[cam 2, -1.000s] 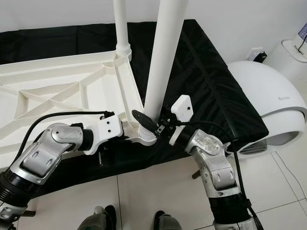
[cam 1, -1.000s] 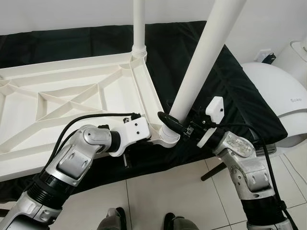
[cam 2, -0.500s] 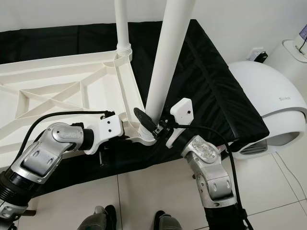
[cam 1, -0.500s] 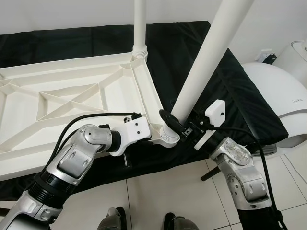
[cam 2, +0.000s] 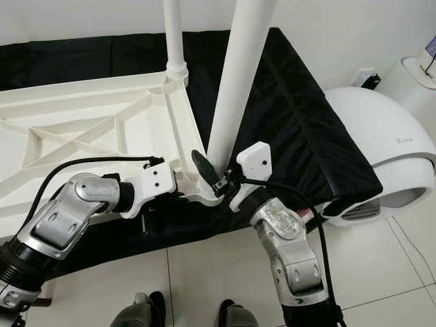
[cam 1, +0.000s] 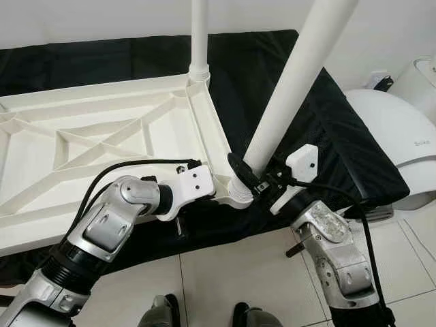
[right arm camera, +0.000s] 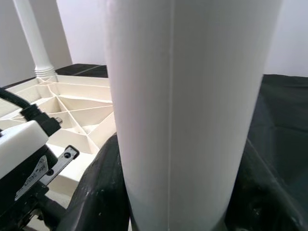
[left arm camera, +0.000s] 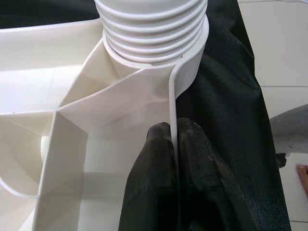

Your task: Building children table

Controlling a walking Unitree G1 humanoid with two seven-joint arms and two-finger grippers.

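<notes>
Upturned white tabletop (cam 1: 102,136) on black cloth (cam 1: 327,129), two legs: far leg (cam 1: 199,37) upright, near leg (cam 1: 293,82) clamped by right hand (cam 1: 253,178); left hand (left arm camera: 175,159) pinches tabletop's corner rim.

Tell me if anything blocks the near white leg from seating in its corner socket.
Nothing visible does. The near white round table leg, held by the right tool, already sits in the ribbed corner socket of the upturned white plastic tabletop; the left tool pinches the tabletop's rim beside it.
</notes>
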